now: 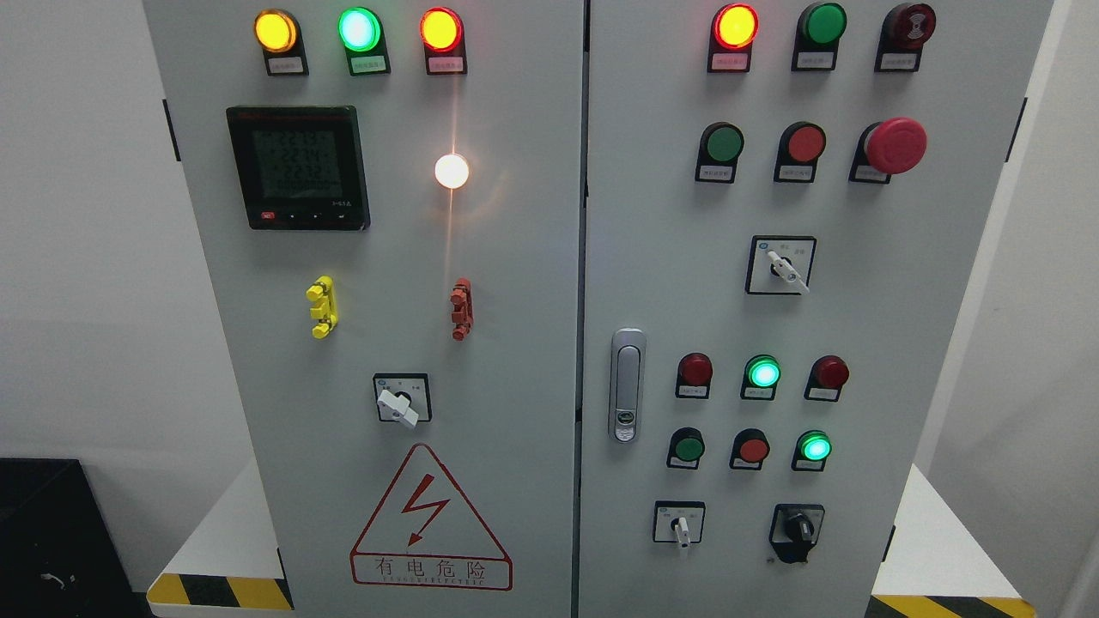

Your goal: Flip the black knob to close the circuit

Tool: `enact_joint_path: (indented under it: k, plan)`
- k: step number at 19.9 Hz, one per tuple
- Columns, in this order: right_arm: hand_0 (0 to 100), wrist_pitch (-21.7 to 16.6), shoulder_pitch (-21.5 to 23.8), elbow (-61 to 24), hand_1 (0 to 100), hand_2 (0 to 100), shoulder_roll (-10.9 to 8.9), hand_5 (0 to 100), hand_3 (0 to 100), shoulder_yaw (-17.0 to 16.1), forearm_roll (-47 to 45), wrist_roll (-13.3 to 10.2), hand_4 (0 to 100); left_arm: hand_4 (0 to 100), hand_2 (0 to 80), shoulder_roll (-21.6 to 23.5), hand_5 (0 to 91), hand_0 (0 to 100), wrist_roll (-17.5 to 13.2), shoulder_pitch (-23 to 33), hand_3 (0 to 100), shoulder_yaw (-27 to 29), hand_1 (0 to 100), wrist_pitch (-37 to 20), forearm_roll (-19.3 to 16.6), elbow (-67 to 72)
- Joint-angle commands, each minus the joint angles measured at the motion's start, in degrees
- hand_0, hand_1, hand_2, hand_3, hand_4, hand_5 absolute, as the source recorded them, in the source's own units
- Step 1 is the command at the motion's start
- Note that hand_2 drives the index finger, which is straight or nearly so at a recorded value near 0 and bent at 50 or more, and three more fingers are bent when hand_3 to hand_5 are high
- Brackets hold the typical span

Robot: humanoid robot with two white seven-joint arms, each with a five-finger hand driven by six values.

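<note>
Black knob: a small black round turning knob [798, 528] on a black square plate, low on the right door of the big grey metal cabinet [515, 257]. Its ridge points up and a little to the left. A dark bit of the plate hangs down under it.

Where it sits: bottom row of the right door, at the right end. Nothing is touching it.

Neighbour switch: a white little lever switch [680, 525] on a white square plate, to the left in the same row, its lever pointing down.

Above the knob: 2 rows of 3 round buttons and lamps each. The bright green glowing lamp [814, 447] is the one nearest above the knob. Another green lamp [762, 372] glows in the row over that.

Door handle: a silver tall handle [628, 384] at the left edge of the right door.

Higher up: a big red mushroom-shaped stop button [895, 145] and a white lever switch [783, 266] on its own plate.

Left door: a black square meter screen [297, 166], a bright white lamp [452, 171], and a red triangle warning sign with a lightning bolt [429, 519].

Robot hands: neither hand shows, so I cannot tell if they are wide, narrow, or holding a thing.
</note>
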Motion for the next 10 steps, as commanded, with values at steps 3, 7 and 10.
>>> enact_joint_path:
  k: [3,7,10]
  plan:
    - [0,2.47,-1.97,-13.75,4,93,0.02,100,100,-0.25,0.93,3.27,98,0,0.0,0.00,0.0,12,-0.04,0.00,0,-0.05,56,-0.04,0.00,-0.05]
    - [0,4.06,-3.37,-15.16,0,93,0.02,100,100,-0.25,1.72,4.51,98,0,0.0,0.00,0.0,12,-0.04,0.00,0,0.03,56,-0.04,0.00,-0.05]
    - [0,4.67,-4.43,-16.39,0,93,0.10,100,100,-0.16,3.82,6.88,98,0,0.0,0.00,0.0,12,-0.04,0.00,0,0.03,56,-0.04,0.00,-0.05]
